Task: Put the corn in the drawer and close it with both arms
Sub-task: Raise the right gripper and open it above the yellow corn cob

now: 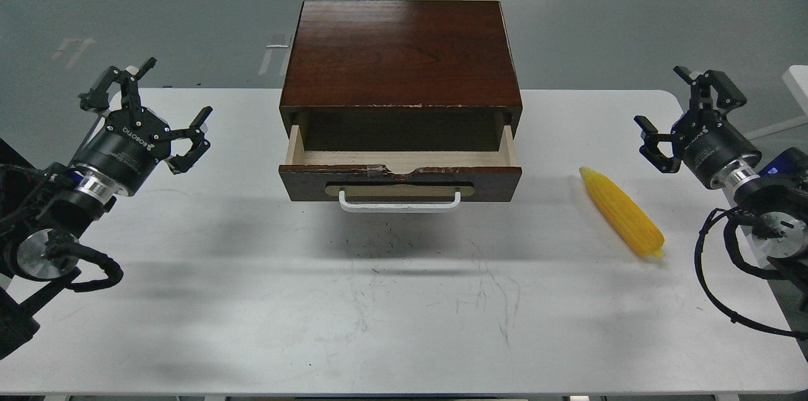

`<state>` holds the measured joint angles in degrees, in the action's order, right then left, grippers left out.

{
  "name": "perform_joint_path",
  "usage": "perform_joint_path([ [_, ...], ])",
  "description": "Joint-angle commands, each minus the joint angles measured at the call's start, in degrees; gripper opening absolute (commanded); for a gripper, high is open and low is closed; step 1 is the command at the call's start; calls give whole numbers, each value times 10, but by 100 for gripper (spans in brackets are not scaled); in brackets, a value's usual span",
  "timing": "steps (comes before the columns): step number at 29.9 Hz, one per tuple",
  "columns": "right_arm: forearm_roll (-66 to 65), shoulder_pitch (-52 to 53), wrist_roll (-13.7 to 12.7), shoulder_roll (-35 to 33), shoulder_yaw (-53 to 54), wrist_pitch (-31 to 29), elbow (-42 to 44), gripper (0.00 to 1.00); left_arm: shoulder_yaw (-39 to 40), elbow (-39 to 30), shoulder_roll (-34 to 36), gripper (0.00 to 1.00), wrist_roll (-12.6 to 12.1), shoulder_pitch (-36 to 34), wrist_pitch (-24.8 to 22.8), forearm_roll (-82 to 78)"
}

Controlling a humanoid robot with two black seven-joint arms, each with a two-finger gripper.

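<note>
A yellow corn (622,212) lies on the white table to the right of the cabinet, its narrow tip pointing toward the back left. The drawer (401,181) is pulled out of the dark brown cabinet (401,53); its pale wooden inside shows nothing in it, and its white bar handle faces me. My left gripper (167,101) hovers open at the table's left side, well apart from the drawer. My right gripper (678,110) hangs open at the right, just behind and to the right of the corn, touching nothing.
The white table (391,300) spreads bare in front of the drawer, scuffed with dark marks. Grey floor lies beyond the table's far edge. A white object (796,82) pokes in at the right edge.
</note>
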<state>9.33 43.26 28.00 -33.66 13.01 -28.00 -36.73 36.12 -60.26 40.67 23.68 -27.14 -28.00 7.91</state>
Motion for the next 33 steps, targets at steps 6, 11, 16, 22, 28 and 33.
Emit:
perform_joint_path([
  [6, -1, 2, 0, -1, -1, 0, 5, 100, -3, 5, -8, 100, 1, -1, 0, -3],
  [11, -2, 8, 0, -1, -4, 0, 10, 100, -2, 16, -3, 100, -2, -12, 0, -3],
  [16, -3, 3, 0, -15, -8, 0, 9, 100, -1, 50, 1, 100, 0, -11, 0, -3],
  [22, -3, 2, 0, -14, -5, 0, 21, 100, -3, 76, -5, 100, 2, -12, 0, -3],
  [28, -3, -1, 0, -8, -8, 0, 42, 100, -2, 75, -5, 100, 43, -14, 0, -57],
  [33, -3, -2, 0, -9, -10, 0, 40, 100, 0, 69, -4, 100, 43, -16, 0, -127],
])
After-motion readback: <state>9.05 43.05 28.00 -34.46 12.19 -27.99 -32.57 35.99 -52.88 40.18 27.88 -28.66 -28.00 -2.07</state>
